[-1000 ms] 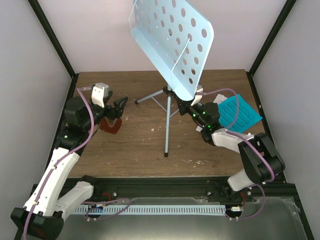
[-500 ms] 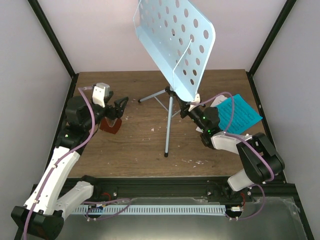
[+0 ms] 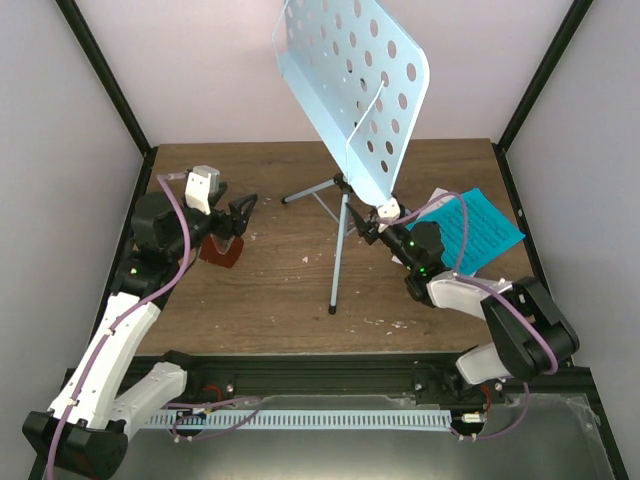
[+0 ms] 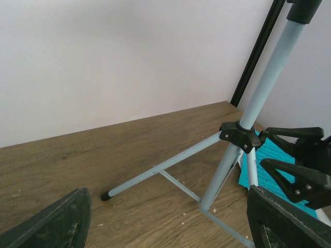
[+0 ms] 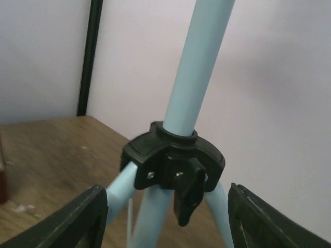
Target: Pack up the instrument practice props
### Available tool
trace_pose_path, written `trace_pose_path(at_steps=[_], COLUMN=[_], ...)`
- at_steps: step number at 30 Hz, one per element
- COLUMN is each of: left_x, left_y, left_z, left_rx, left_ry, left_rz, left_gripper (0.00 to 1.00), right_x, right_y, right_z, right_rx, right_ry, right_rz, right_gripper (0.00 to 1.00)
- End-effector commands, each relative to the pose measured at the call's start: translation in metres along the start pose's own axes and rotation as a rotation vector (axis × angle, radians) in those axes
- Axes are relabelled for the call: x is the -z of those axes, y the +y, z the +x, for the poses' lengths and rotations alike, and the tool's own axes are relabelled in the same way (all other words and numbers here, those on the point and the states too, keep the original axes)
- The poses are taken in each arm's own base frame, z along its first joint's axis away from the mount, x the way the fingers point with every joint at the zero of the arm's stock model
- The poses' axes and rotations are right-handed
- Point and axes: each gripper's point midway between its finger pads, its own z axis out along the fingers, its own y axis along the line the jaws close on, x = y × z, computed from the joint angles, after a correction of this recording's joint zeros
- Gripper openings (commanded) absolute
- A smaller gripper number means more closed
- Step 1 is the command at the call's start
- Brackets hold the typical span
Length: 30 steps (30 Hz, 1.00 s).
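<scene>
right gripper (image 3: 370, 228): jaws parted about halfway, holding nothing; a second ago they were pinched shut at the stand's hub, and they have just let go
between its fingers (image 5: 77, 219): the black tripod collar (image 5: 173, 160) with its small wing knob, centred in the gap; there is clear space on both sides, so nothing touches
just above the collar: the pale blue tube of the music stand (image 3: 352, 95) rises straight ahead of the wrist; the perforated desk now sits a little further to the gripper's side than before
below the collar: three pale blue legs spread out on the table (image 3: 280, 290), and the stand carries its own weight
what the release means: probably a nudge or a re-grip; the stand is not yet folded, so packing has hardly begun
behind the right gripper, toward its own base: the sheet-music pages (image 3: 480, 228), teal over white, flat and untouched
far side, beyond the tripod: left gripper (image 3: 238, 218) spread wide and empty, unchanged over the last second; it is over the metronome (image 3: 221, 251), and contact cannot be judged from here
</scene>
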Motion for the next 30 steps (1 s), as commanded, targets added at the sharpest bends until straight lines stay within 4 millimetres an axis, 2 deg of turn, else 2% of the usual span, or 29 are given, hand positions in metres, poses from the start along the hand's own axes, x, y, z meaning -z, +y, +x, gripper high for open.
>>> trace_pose_path(at_steps=[1,3,6,8,12,15,18,21,26,30], left_x=[-0.001,-0.001,-0.001,-0.001,-0.002,-0.003,-0.003,-0.004,-0.004,-0.004], left_y=[-0.002,-0.003,-0.004,-0.004,-0.003,-0.003,-0.003,-0.003,-0.002,-0.002], left_z=[0.002,0.003,0.003,0.002,0.003,0.003,0.004,0.004,0.005,0.005], left_rx=[-0.001,0.0,0.002,0.001,0.001,0.004,0.004,0.007,0.007,0.005], left_ry=[0.001,0.002,0.001,0.001,0.002,0.005,0.007,0.009,0.012,0.011], left_rz=[0.013,0.014,0.018,0.018,0.017,0.017,0.016,0.017,0.016,0.014], left_gripper=[0.83,0.83,0.83,0.83,0.83,0.83,0.83,0.83,0.83,0.83], right_x=[0.012,0.019,0.023,0.019,0.017,0.026,0.034,0.034,0.021,0.012], right_y=[0.003,-0.002,-0.015,-0.021,-0.018,-0.006,-0.008,-0.011,-0.006,-0.007], right_z=[-0.027,-0.033,-0.031,-0.027,-0.019,-0.027,-0.03,-0.033,-0.036,-0.031], right_rx=[-0.146,-0.221,-0.4,-0.55,-0.908,-1.204,-1.416,-1.532,-1.667,-1.718], right_ry=[-0.052,-0.06,-0.005,0.082,0.252,0.244,0.236,0.246,0.289,0.291], right_rz=[-0.025,-0.004,0.064,0.084,0.109,0.071,0.118,0.156,0.136,0.136], right_gripper=[0.73,0.84,0.97,0.98,0.97,0.97,0.97,0.95,0.92,0.8])
